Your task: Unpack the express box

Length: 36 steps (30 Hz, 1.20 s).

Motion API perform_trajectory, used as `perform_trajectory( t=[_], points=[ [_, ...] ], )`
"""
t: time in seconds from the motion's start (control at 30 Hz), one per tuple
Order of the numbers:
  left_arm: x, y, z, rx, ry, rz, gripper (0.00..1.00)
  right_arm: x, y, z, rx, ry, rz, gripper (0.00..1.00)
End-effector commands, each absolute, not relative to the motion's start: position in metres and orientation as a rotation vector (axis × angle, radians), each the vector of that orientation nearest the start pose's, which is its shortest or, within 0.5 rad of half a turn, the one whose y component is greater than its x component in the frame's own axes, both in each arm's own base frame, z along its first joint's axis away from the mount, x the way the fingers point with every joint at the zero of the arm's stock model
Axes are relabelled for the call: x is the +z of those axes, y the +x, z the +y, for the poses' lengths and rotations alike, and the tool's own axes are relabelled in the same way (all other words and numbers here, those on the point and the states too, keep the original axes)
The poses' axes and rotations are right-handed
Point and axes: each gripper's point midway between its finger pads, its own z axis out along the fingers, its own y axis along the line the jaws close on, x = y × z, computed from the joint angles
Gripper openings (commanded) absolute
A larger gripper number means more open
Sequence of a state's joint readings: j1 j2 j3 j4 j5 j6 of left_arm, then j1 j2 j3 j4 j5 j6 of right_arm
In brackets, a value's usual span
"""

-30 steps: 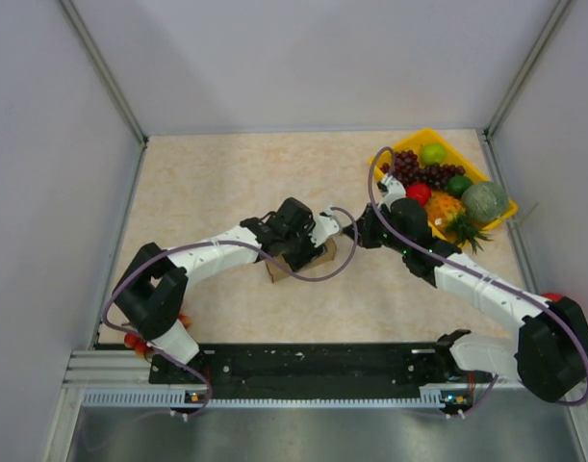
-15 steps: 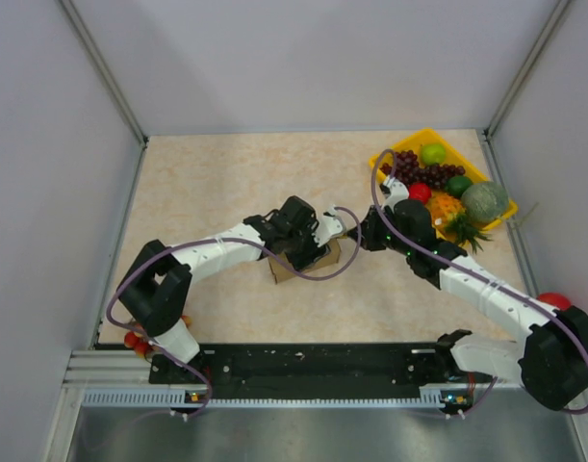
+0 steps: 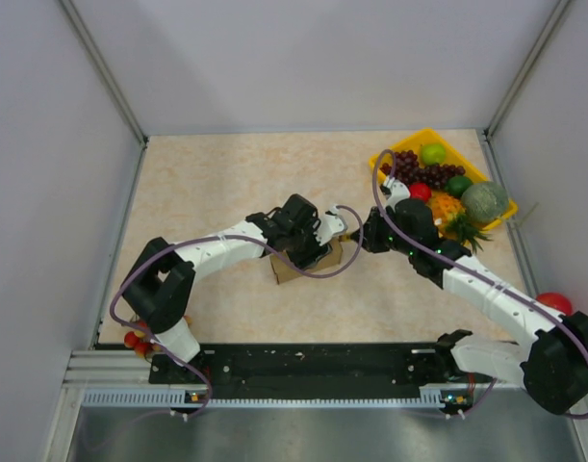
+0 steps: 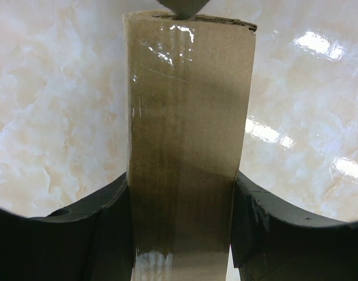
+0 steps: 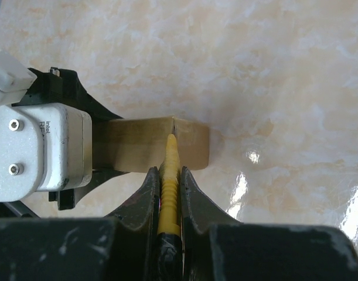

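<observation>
The express box point(image 3: 295, 269) is a small brown carton with shiny tape, lying on the marble tabletop at mid-table. My left gripper point(image 3: 318, 248) is shut on the express box point(image 4: 187, 117), its black fingers point(image 4: 108, 222) pressing both long sides. My right gripper point(image 3: 357, 234) is shut on a yellow ridged cutter point(image 5: 170, 175). In the right wrist view the cutter's tip touches the seam on the end of the box point(image 5: 146, 143), beside the left gripper's white body point(image 5: 44, 146).
A yellow fruit tray point(image 3: 413, 141) holding grapes, a lime, a melon and a pineapple stands at the back right, just behind the right arm. A red object point(image 3: 553, 301) lies by the right wall. Small red items point(image 3: 135, 342) sit by the left arm's base. Walls enclose three sides.
The left gripper and the box have shifted slightly right. The right gripper with the cutter has stayed at the box's right end. Both grips are unchanged.
</observation>
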State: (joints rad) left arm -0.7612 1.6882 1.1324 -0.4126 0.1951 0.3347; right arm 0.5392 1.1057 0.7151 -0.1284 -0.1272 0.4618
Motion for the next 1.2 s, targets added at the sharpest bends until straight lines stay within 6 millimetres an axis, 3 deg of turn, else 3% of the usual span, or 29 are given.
perform_trajectory(
  t=[0.0,0.27,0.43,0.47,0.63,0.97,1.17],
  points=[
    [0.023,0.286,-0.244,-0.180,1.311,2.360,0.19,0.132,0.225,0.211,0.786,-0.264,2.393,0.00],
    [0.023,0.283,-0.245,-0.192,1.332,2.349,0.20,0.147,0.229,0.207,0.760,-0.236,2.360,0.00],
    [0.032,0.279,-0.251,-0.239,1.349,2.309,0.21,0.179,0.249,0.196,0.698,-0.149,2.227,0.00],
    [0.032,0.278,-0.251,-0.241,1.353,2.302,0.22,0.193,0.254,0.196,0.712,-0.138,2.164,0.00],
    [0.034,0.273,-0.259,-0.220,1.400,2.236,0.22,0.214,0.266,0.199,0.749,-0.092,2.061,0.00],
    [0.027,0.262,-0.262,-0.166,1.480,2.189,0.20,0.198,0.292,0.212,0.761,-0.033,2.034,0.00],
    [0.025,0.263,-0.259,-0.125,1.483,2.189,0.19,0.190,0.302,0.199,0.716,0.051,2.045,0.00]
  ],
)
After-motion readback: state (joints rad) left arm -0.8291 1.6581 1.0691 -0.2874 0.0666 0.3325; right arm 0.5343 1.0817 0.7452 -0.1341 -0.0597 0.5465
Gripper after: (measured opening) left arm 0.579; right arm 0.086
